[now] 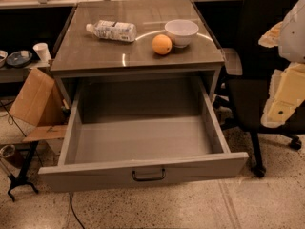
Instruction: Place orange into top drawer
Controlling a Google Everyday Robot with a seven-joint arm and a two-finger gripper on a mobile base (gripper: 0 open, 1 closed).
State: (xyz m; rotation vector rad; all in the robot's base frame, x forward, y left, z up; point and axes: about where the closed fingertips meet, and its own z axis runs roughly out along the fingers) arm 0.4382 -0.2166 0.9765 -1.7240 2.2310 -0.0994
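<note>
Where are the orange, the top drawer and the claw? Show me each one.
orange (162, 45), camera view, centre of its skin.
top drawer (95, 173), camera view, left half of its front panel.
claw (282, 103), camera view, pale body at the right edge.

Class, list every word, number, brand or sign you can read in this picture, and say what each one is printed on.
Nothing here can be read.
Bottle, lying on its side: its label carries print, but it is too blurred to read.
Orange, white bowl, top drawer: no markings show.
Hand, at the right edge of the view: no lettering shows.
</note>
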